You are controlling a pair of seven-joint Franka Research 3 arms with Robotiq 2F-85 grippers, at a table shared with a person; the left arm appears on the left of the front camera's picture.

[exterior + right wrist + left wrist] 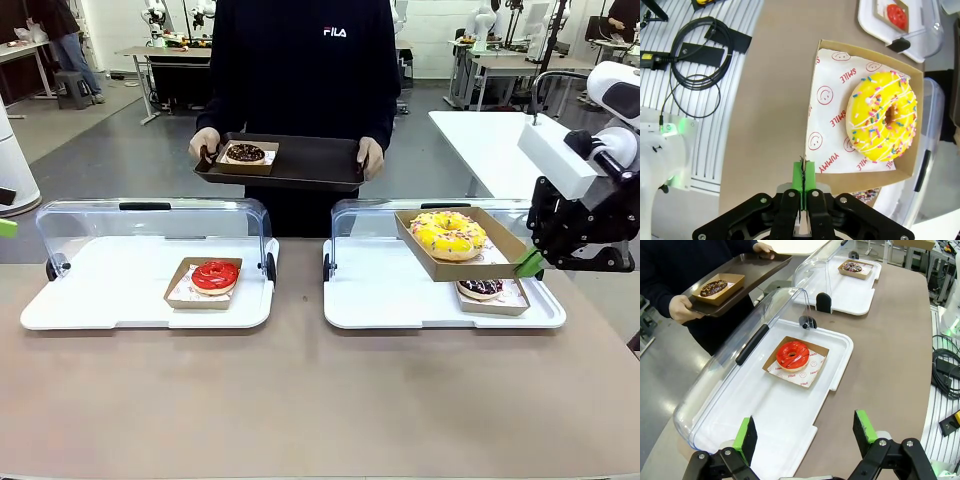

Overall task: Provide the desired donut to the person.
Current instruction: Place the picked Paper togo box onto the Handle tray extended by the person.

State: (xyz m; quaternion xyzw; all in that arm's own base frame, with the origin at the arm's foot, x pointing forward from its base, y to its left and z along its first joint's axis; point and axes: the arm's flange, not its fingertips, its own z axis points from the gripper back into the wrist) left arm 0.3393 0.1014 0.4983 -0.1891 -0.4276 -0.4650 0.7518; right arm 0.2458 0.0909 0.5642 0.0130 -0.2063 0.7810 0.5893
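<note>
Front view puts the yellow donut (448, 233) in its cardboard tray (475, 272) aloft over the bench (300, 400), right gripper (530, 263) jaws pinched on its corner, the person's (300, 90) brown tray (300, 170) farther across and leftward; left gripper (805, 426) jaws spread, empty.

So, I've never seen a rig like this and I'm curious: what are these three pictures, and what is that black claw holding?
A robot with two arms shares a table with a person who holds a brown tray with a chocolate donut. The front picture looks across the table; the other two come from cameras on each arm's wrist. The right gripper, a two-finger claw, is shut on the edge of a cardboard tray carrying a yellow donut, held above a white tray. The left gripper hangs open near the other white tray, where a red donut sits.
</note>
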